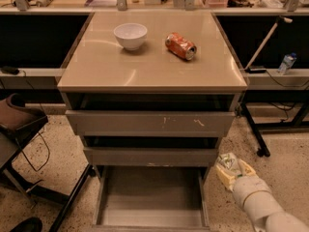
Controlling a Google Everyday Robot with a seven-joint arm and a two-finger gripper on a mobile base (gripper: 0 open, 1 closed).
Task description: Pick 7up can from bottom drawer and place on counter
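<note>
The bottom drawer [149,197] is pulled out at the foot of the grey cabinet, and its plain grey floor is bare. My gripper [231,169] is to the right of the drawer's right wall, outside it and well above floor level, on the end of the white arm coming in from the lower right. It is shut on the 7up can [225,162], a small green and silver shape between the yellowish fingers. The beige counter [145,71] is above, well higher than the gripper.
A white bowl [130,35] and an orange-red can [181,46] lying on its side are on the counter's back half. The two upper drawers are slightly open. A brown chair [19,122] stands at the left, and a table leg [253,134] and a water bottle [287,63] at the right.
</note>
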